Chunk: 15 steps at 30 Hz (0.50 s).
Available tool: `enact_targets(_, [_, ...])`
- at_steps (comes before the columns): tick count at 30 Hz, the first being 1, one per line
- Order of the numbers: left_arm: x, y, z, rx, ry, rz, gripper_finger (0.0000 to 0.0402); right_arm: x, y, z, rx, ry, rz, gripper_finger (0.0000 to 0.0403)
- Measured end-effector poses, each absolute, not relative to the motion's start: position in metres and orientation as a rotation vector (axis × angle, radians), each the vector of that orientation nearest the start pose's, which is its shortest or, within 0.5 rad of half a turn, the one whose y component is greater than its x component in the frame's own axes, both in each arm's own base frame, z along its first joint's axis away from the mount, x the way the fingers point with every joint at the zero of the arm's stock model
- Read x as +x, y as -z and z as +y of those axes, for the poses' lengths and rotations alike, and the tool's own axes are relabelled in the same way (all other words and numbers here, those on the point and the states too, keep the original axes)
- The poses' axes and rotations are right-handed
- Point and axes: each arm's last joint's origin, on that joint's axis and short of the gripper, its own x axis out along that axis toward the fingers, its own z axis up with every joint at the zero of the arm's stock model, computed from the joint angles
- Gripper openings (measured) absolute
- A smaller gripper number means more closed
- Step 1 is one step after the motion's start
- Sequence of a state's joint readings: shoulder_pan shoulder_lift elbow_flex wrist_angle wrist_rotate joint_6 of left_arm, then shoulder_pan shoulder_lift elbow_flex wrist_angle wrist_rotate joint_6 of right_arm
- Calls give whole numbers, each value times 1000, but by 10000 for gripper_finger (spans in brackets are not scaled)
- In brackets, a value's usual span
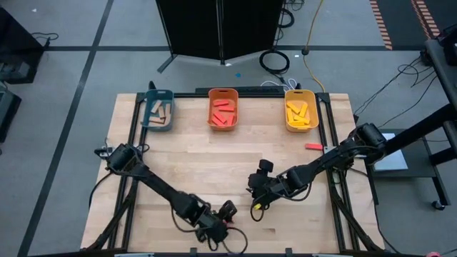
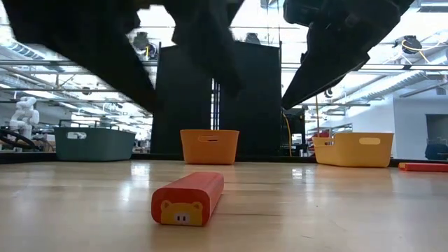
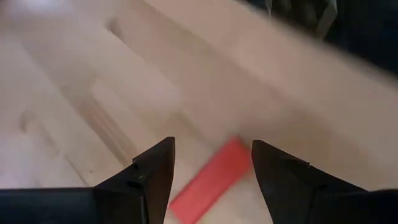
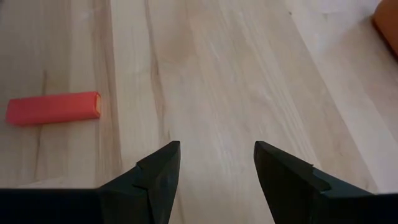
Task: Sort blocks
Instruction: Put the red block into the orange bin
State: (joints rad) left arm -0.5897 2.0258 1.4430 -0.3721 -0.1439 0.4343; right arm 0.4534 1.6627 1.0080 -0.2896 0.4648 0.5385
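A red block with a pig face on its end [image 2: 187, 199] lies flat near the table's near edge. My left gripper [image 3: 211, 177] is open above it, a finger on either side of the red block [image 3: 214, 174], without touching. In the high view this gripper [image 1: 227, 214] is at the near centre, over the block [image 1: 223, 222]. My right gripper [image 4: 216, 168] is open and holds nothing, hovering over bare wood near the table's middle [image 1: 255, 198]. A red block [image 4: 53, 107] lies apart from it. Another red block [image 1: 313, 147] lies flat by the right rail.
Three bins stand along the far edge: a teal one [image 1: 158, 109] with tan blocks, an orange one [image 1: 223, 108] with red blocks, a yellow one [image 1: 300, 109] with yellow blocks. Black rails run along both table sides. Bare wood lies between bins and grippers.
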Motion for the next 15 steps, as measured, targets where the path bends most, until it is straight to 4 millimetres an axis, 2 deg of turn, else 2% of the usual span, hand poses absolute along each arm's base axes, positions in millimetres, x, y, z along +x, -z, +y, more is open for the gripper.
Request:
enact_targets(4, [359,-172,-221,945,745,844,212,302,-189,133,85,232,807,199])
enact_targets(8, [364,-171,-210,1028,794,839,212,302,-188,132,77,233,815,199])
enact_targets(11, [370,-172,-201,1046,826,813,212,300,-187,132,64,239,836,199])
enact_targets(15, [377,-167,-187,965,890,822,212,297,-185,130,42,248,870,199])
